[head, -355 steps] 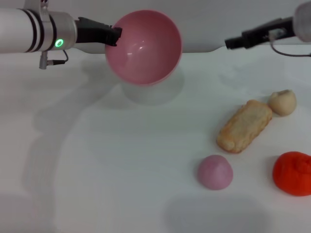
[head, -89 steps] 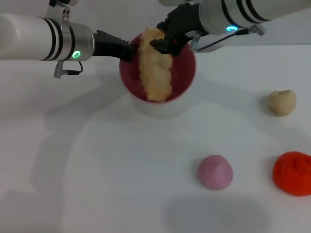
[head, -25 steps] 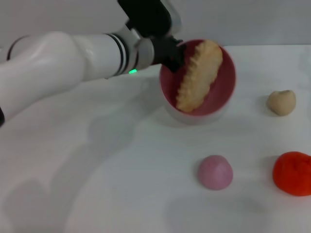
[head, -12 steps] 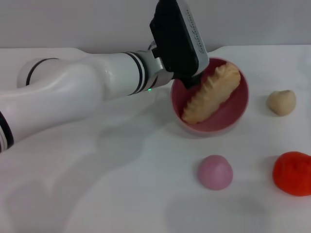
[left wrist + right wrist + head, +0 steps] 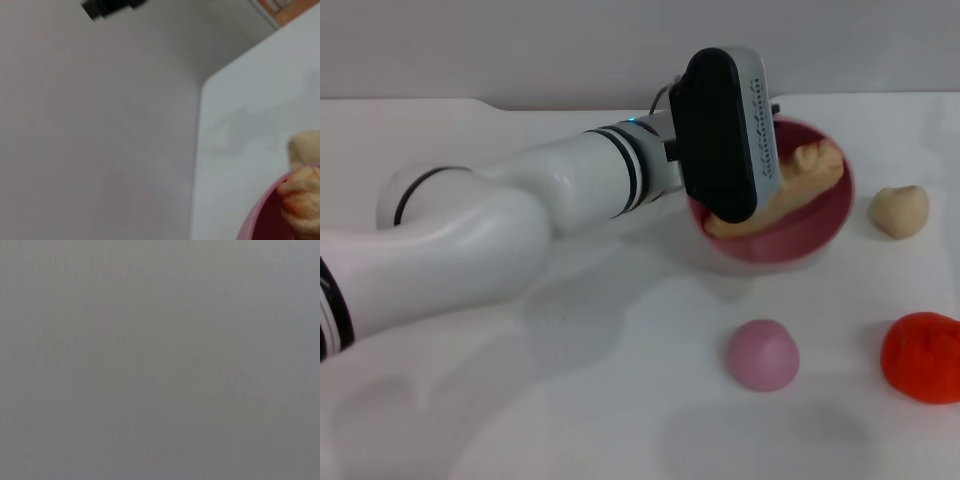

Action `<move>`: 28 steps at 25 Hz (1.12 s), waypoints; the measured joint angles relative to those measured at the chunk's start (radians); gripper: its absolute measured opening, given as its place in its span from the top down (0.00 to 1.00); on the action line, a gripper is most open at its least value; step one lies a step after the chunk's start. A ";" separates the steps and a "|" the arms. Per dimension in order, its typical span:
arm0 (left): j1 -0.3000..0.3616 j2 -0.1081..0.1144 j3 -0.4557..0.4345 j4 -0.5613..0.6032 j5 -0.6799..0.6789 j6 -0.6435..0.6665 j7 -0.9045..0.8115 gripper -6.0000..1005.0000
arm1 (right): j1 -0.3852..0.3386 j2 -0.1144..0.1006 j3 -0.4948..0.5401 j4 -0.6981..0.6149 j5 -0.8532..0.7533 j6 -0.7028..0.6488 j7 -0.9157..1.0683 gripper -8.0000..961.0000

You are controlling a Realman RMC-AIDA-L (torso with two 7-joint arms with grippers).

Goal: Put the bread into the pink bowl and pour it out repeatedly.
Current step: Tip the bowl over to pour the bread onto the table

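Note:
The pink bowl is at the right of centre, over the white table, tilted with its opening facing me. The bread lies across its inside, ridged side showing. My left arm reaches across from the left. Its black wrist housing covers the bowl's left rim and hides the fingers that hold that rim. The left wrist view shows the bowl's rim and one end of the bread. My right gripper is out of view; its wrist view shows only plain grey.
A small beige lump lies just right of the bowl. A small solid pink dome sits in front of the bowl. A red-orange lump lies at the front right. The white table spreads to the left.
My left arm has carried the bowl to the right, towards the beige lump. The wrist has turned over the bowl's left rim, and the bread now lies flatter across the bowl.

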 joint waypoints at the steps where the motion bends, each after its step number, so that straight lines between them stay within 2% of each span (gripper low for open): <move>1: 0.003 0.000 0.009 0.000 0.000 -0.026 0.002 0.95 | 0.000 0.000 -0.001 0.000 0.000 0.000 0.000 0.51; 8: 0.020 -0.001 0.048 -0.002 -0.001 -0.176 0.013 0.95 | 0.003 0.000 -0.003 0.000 0.000 0.000 0.000 0.51; 13: 0.037 -0.001 0.124 -0.008 -0.002 -0.328 0.013 0.95 | 0.007 0.000 -0.005 -0.001 0.000 0.000 0.000 0.51; 20: 0.054 -0.001 0.177 -0.014 -0.002 -0.468 0.013 0.95 | 0.011 0.000 -0.013 -0.003 0.000 0.000 0.000 0.51; 28: 0.064 -0.001 0.185 -0.015 -0.007 -0.504 0.014 0.95 | 0.010 0.000 -0.019 -0.004 0.000 0.000 0.000 0.51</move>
